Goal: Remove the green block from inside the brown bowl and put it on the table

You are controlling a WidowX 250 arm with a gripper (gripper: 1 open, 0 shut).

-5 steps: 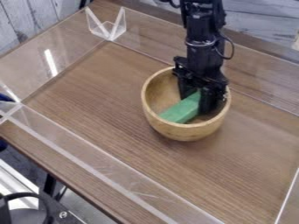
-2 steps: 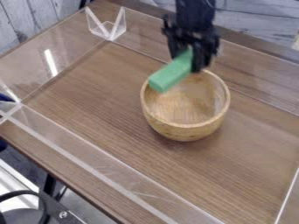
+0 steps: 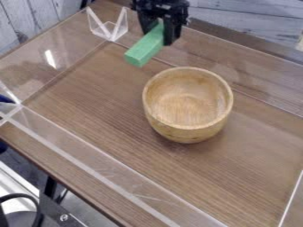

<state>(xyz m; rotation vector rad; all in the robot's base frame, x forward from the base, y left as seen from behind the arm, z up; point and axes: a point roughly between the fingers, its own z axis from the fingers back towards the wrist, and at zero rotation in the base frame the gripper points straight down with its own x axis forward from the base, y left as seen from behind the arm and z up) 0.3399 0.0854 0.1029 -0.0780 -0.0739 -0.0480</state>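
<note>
— What does the view cut off?
— The black robot arm (image 3: 151, 9), at the top edge; only its lowest part shows. The coiled black cable (image 3: 19, 206) leaves at the lower left.
— And the small bright green block (image 3: 144, 46)?
— Its upper end is hard to make out against the dark fingertips (image 3: 164, 27).

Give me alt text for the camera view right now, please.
A black robot gripper holds a green block above a wood-grain table, beyond the rim of an empty brown bowl. A small clear angular object stands near the far edge.
</note>
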